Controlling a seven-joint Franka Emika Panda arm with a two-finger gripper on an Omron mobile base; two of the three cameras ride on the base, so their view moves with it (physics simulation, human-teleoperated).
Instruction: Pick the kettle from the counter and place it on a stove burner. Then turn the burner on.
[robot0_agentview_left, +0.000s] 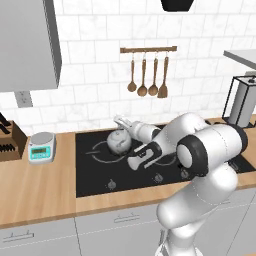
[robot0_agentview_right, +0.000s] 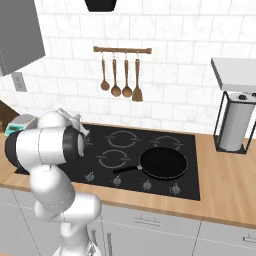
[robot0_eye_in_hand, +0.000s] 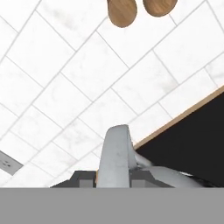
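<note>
Holding the small squat shiny silver-grey kettle (robot0_agentview_left: 119, 140) by its arched handle, end effector (robot0_eye_in_hand: 114, 177) clamped tight on that handle, right over the black glass cooktop (robot0_agentview_left: 95, 175) at its back left ring marking. Looks about halfway: off the light tan wood-grain worktop (robot0_agentview_left: 35, 190) already, but can't tell if touching the glass or just above it. Still left, judging by this: letting go, then twisting a knob along the front edge to switch the burner on.
</note>
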